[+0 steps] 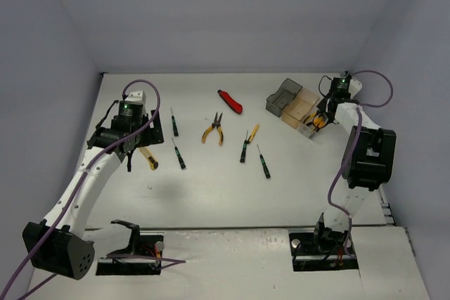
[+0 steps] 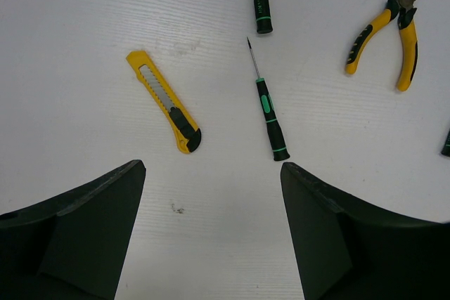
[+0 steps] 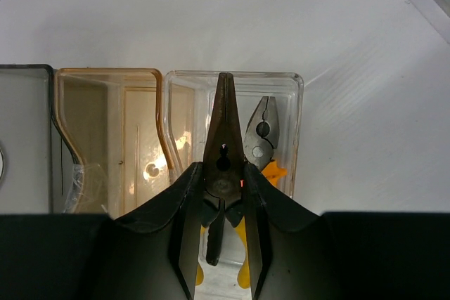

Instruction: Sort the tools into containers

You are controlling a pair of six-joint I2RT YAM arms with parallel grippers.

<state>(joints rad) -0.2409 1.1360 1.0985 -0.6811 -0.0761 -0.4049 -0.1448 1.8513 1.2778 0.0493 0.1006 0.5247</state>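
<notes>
- Pliers [image 3: 223, 124]: pinched in right gripper [image 3: 223, 173] over clear bin [image 3: 295, 89], where another pair [image 3: 261, 131] already lies; like joins like.
- Left gripper [image 2: 211, 166]: spread wide near yellow utility knife [image 2: 165, 103] on table [image 2: 70, 33], seemingly for next pick.

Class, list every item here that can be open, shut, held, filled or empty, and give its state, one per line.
left gripper: open, holding nothing, above the table.
right gripper: shut on held pliers.
held pliers: nose closed, over the clear bin.
clear bin: contains second pliers.
tan bin: looks empty.
yellow utility knife: lying loose on the table.
</notes>
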